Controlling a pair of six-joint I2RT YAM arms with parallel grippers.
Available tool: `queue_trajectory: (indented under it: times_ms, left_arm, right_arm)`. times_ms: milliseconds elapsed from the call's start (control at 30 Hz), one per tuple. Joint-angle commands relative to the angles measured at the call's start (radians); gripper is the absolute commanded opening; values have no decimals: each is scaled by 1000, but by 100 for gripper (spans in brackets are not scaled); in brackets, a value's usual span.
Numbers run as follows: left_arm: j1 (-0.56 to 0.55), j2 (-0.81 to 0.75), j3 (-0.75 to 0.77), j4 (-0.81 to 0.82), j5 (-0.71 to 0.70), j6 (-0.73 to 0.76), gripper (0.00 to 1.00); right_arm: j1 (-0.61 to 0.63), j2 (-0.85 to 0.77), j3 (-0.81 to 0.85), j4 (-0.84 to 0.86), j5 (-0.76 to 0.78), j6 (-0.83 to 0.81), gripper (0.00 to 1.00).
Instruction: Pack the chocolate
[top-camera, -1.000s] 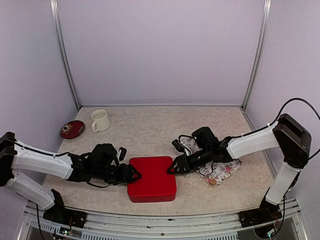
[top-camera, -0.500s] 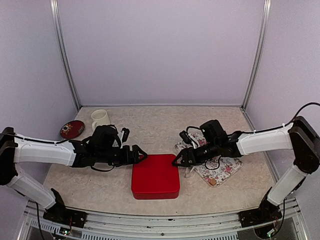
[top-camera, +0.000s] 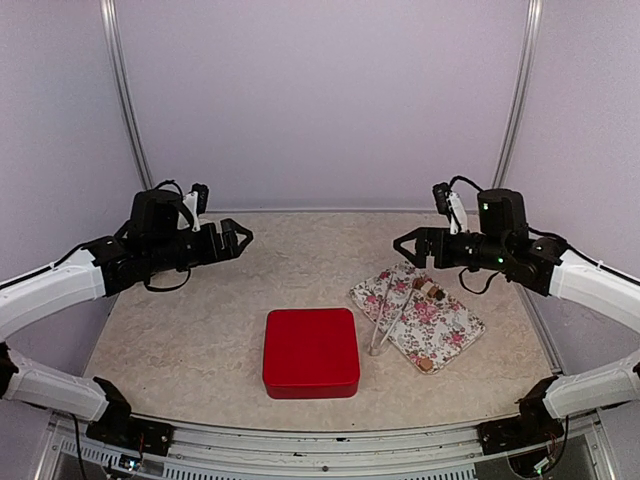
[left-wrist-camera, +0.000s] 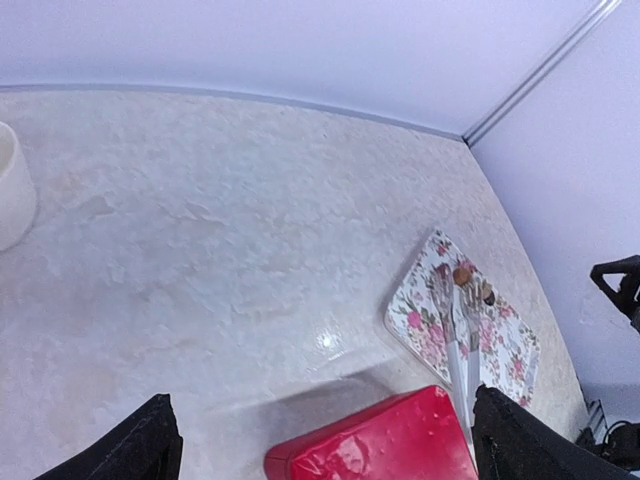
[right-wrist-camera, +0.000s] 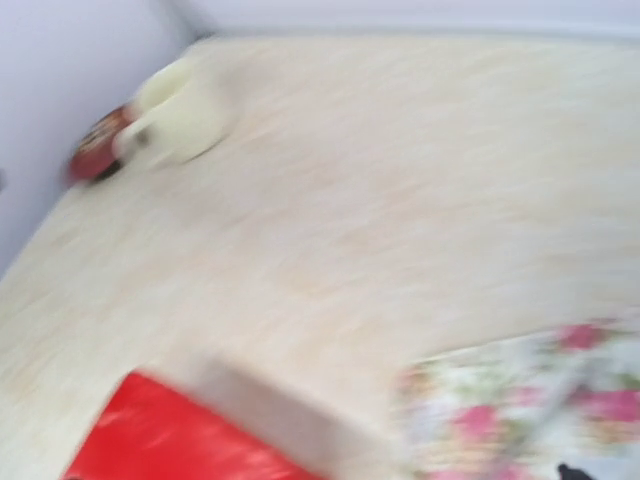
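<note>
A closed red box (top-camera: 311, 352) lies at the table's near middle. To its right is a floral tray (top-camera: 446, 330) with white tongs (top-camera: 384, 322) across it. A few pieces of chocolate (top-camera: 430, 290) rest at the tray's far end, also in the left wrist view as chocolate (left-wrist-camera: 463, 274). Another piece (top-camera: 427, 366) sits at the tray's near corner. My left gripper (top-camera: 236, 238) hangs open high over the far left, holding nothing. My right gripper (top-camera: 405, 245) hangs open above the tray's far end, empty too. The right wrist view is blurred.
A cream mug (right-wrist-camera: 180, 125) and a red saucer (right-wrist-camera: 95, 155) stand at the far left, hidden behind my left arm in the top view. White walls and metal posts (top-camera: 128, 120) close in the table on three sides.
Both grippers let go of the red box's sides, opened wider and rose up and back, left to the far left, right over the tray. The box stays closed.
</note>
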Motion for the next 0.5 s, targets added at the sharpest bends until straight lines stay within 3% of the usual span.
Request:
queue_trajectory:
  times_ms: [0, 233, 467]
  left_arm:
    - [57, -77, -15, -70, -84, 54, 99]
    - [165, -153, -119, -77, -86, 26, 99]
    - [177, -153, -205, -78, -122, -19, 99]
  right_arm:
    - [-65, -85, -12, -114, 190, -6, 100]
    - [-202, -261, -213, -76, 178, 15, 100]
    - [-253, -346, -372, 7, 132, 74, 100]
